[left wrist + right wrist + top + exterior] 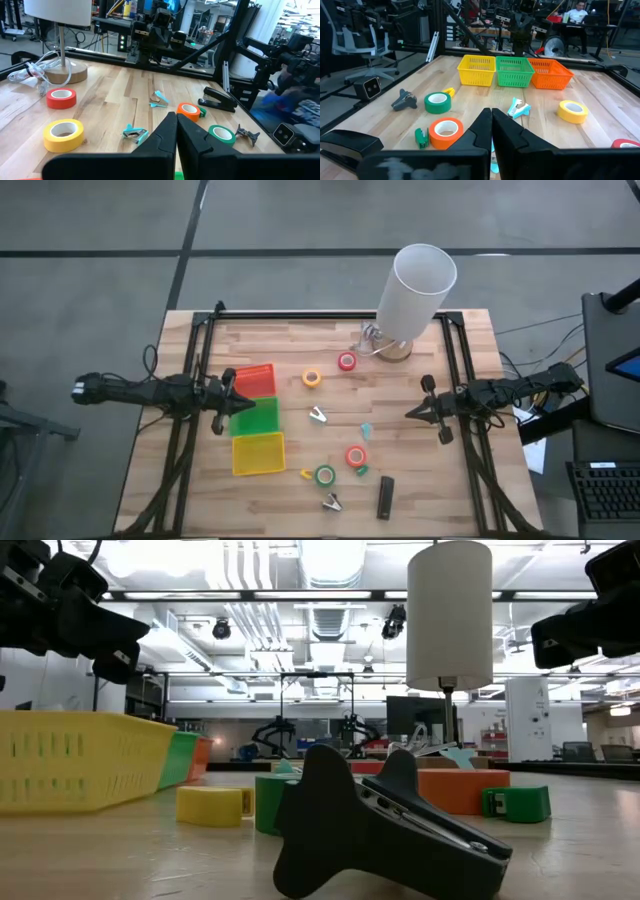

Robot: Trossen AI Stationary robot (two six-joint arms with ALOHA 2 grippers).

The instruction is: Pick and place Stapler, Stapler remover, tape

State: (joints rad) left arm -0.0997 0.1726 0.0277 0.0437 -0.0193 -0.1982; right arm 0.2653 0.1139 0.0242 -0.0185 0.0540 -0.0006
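Remover (385, 835) sits closest to the low camera; stapler (385, 497) at the near edge, tapes (355, 456) scattered mid-table. Left gripper (222, 398) and right gripper (415, 412) shut, empty (parked, nothing picked yet).

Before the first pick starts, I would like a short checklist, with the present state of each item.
1. Stapler free on the table, nothing on it: ok.
2. Tape rolls out of the trays: yellow, red, orange, green: ok.
3. Orange tray, green tray, yellow tray hold nothing: ok.
4. Left pincer shut, holding nothing, above the trays: not ok for picking.
5. Right pincer shut, holding nothing: not ok for picking.
6. Lamp stands at the far edge, apart from the items: ok.
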